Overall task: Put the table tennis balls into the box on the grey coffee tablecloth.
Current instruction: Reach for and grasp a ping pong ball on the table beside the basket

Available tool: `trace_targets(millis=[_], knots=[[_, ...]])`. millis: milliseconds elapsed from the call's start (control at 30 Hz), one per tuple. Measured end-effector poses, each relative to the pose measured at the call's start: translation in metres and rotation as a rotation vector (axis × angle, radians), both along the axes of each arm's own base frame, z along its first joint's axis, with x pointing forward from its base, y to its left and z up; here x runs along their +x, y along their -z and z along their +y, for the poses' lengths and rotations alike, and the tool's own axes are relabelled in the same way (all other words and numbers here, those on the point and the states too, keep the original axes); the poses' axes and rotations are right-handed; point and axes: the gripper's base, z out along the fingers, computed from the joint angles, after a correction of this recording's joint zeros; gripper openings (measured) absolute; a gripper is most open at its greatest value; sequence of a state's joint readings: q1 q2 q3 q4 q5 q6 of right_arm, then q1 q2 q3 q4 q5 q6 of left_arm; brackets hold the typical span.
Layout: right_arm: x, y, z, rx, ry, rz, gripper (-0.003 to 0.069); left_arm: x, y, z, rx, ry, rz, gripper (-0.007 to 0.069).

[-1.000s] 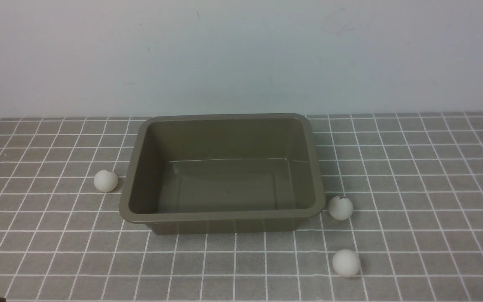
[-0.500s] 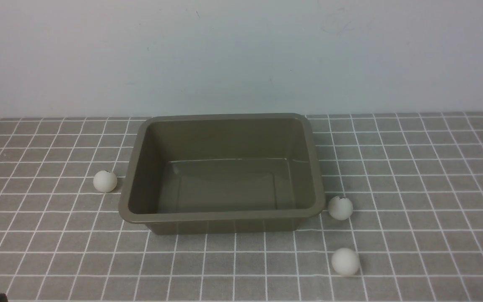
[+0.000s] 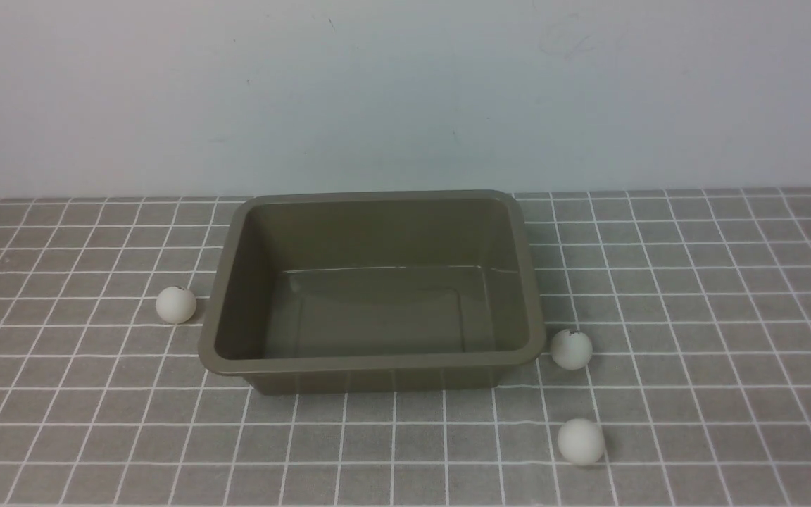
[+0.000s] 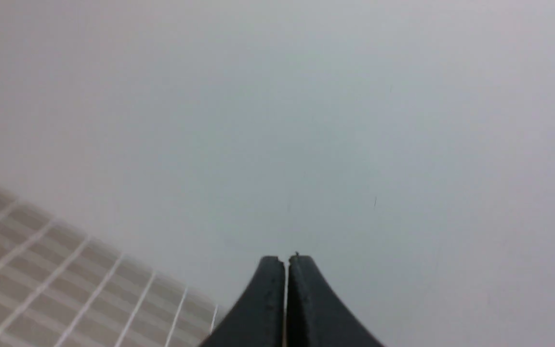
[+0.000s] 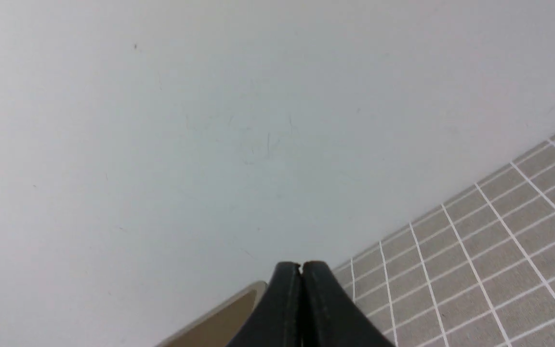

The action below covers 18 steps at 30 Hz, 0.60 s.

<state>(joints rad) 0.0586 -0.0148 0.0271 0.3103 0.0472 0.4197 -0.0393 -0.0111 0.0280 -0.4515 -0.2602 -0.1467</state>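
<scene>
That dark tip in the front view's lower-left corner is gone now. Left gripper (image 4: 285, 262) and right gripper (image 5: 300, 266) have jaws pressed shut, empty, and both arms are out of front view. Left ball (image 3: 176, 305), right ball (image 3: 571, 350) and front ball (image 3: 581, 441) lie on the tablecloth (image 3: 694, 296) outside the box (image 3: 370, 362).

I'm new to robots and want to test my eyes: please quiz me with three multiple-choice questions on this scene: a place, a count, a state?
1. Where is the lone left ball relative to the box? A) on the tablecloth beside it B) inside it C) on its rim
2. How many white balls show? A) two B) three C) five
3. How do the left pincer and right pincer stand? A) wide open B) shut on a ball C) shut, empty
Answers: 1 A, it sits on tablecloth outside the box's left wall. 2 B, it plus the corner ball and the front ball. 3 C, both show jaws pressed together.
</scene>
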Motion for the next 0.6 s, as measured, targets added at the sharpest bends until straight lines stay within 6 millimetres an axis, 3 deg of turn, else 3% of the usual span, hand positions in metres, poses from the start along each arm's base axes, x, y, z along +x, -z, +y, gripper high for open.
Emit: trace_targets(millis=[167,267,300,367,433,600], knots=[[-0.001,-0.008,-0.003,0.04,0.022,-0.083,-0.0015,-0.007,-0.019,0.006,-0.017,-0.062,-0.151,-0.0005],[-0.003,-0.016,-0.004,0.069,0.03,-0.135,-0.0015,-0.005,-0.057,0.001,0.034,-0.027,-0.118,-0.0005],[-0.003,-0.018,-0.003,0.064,0.026,-0.13,-0.0015,-0.003,-0.058,0.0,0.045,-0.017,-0.087,-0.0005],[-0.003,-0.048,0.001,-0.062,-0.007,-0.052,-0.0015,0.018,-0.092,-0.01,0.205,0.052,0.111,-0.0005],[0.002,-0.071,0.004,-0.191,-0.025,0.052,-0.0015,0.044,-0.102,-0.016,0.311,0.115,0.3,-0.0005],[0.044,-0.108,0.011,-0.41,-0.135,0.465,-0.0015,0.124,-0.096,-0.031,0.458,0.365,0.862,-0.0005]])
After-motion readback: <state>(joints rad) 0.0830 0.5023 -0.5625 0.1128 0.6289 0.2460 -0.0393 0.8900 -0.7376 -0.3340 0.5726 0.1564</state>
